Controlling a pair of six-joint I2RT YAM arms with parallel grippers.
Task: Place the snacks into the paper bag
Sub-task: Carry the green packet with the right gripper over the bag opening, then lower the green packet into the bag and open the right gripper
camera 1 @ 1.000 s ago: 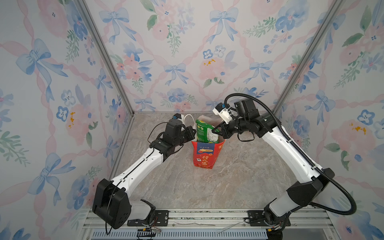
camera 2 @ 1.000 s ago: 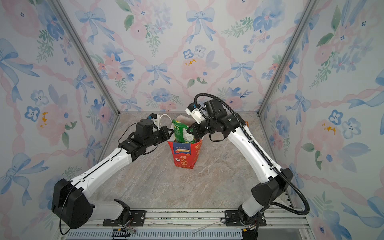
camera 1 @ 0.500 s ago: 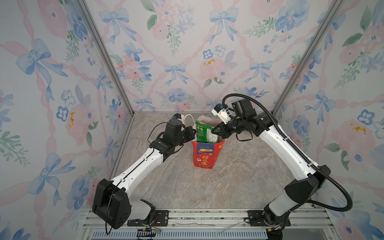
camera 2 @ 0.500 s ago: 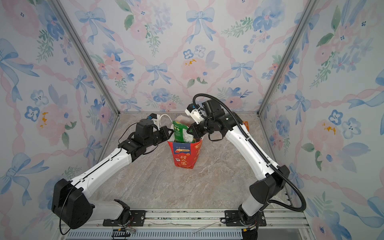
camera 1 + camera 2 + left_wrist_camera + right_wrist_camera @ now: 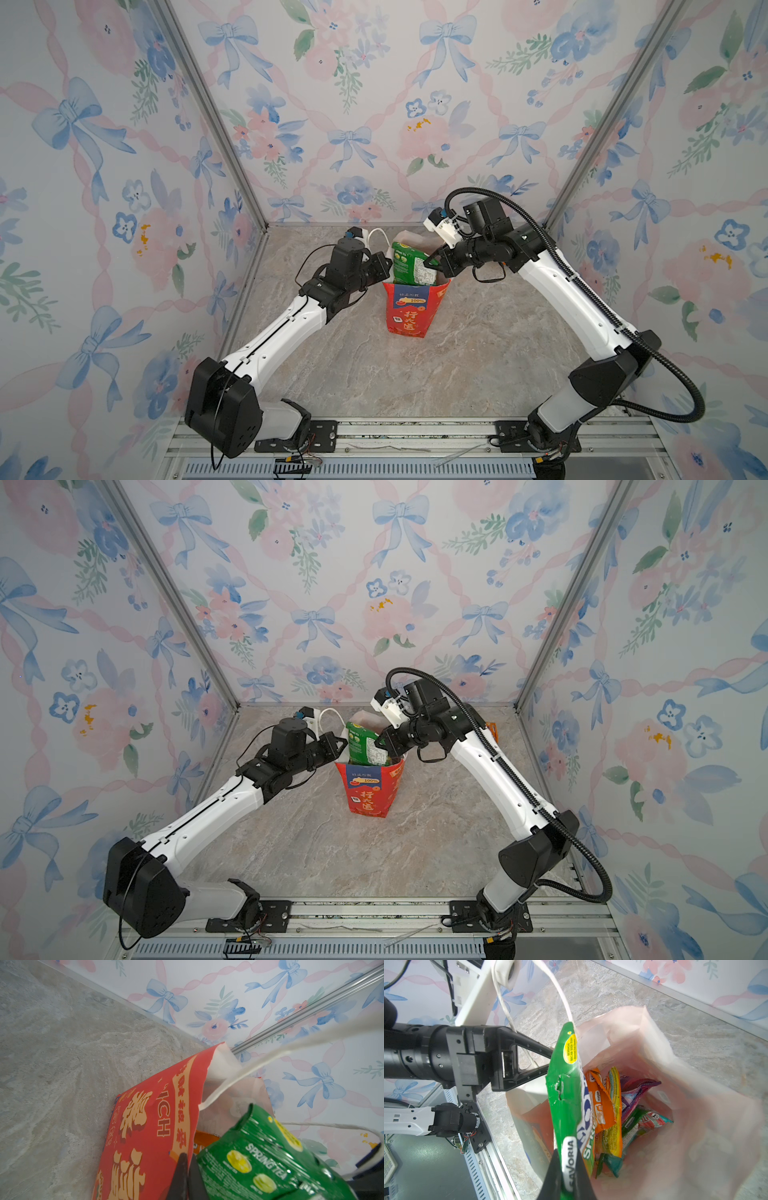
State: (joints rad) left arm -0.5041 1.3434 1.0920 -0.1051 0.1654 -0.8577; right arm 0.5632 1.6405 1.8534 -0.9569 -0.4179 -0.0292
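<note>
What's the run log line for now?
left claw: shut on paper bag rim | right claw: shut on green packet, partly in bag | other packets: several inside bag, an orange one on table

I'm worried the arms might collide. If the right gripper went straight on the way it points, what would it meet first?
Probably the left gripper, which pinches the rim of the paper bag just beyond the green packet that the right gripper holds; depth is unclear.

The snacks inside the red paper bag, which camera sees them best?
The right wrist view looks down into the red paper bag, showing the orange plastic packet, purple packet and teal packet. The left wrist view shows only an orange sliver. In both top views the bag and a green packet hide them.
</note>
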